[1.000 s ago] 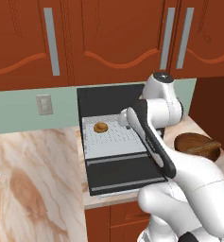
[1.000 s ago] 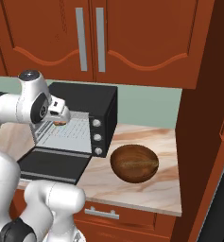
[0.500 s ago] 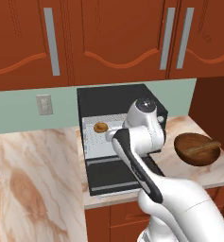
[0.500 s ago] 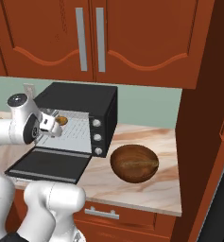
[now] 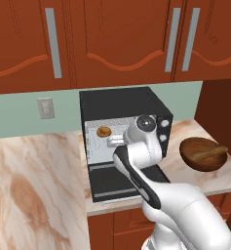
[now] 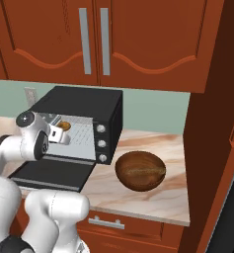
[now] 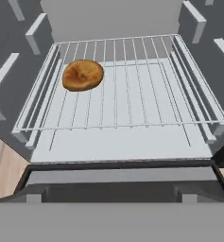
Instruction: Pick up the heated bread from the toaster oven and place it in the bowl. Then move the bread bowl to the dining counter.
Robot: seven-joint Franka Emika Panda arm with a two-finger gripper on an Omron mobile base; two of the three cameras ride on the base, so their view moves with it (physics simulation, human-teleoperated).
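Reaching for the bread was judged to be the step in hand, and nothing had yet been lifted. Nearest the robot, the gripper (image 6: pixel 64 138) was poised at the mouth of the toaster oven (image 5: pixel 124 105), above the drop-down door (image 5: pixel 122 180), which lay flat and open toward the arm; its jaws stood wide apart with nothing between them. The door presented a smooth black slab, hard-edged and matte. Beyond it the wire rack (image 7: pixel 146 99) was a flat grid of thin pale rods inside a rectangular frame, set in a pale grey, flat-walled interior. The bread (image 7: pixel 82 74) lay on the rack toward its rear left as the hand camera saw it, well apart from the fingers: a small rounded bun, golden-brown, with an uneven crust. To do the step well, the hand would need to travel inward and across to that side, keep level over the rods, straddle the bun squarely and close gently, since a soft, domed crust may squash or roll; the fingertips should clear the rack so as not to snag the wires. Farther along the veined marble worktop (image 5: pixel 34 171), to the oven's right, stood the bowl (image 6: pixel 139 170), dark brown, wooden, wide and shallow, upright and unfilled, with a lighter bar (image 5: pixel 210 154) across its rim.
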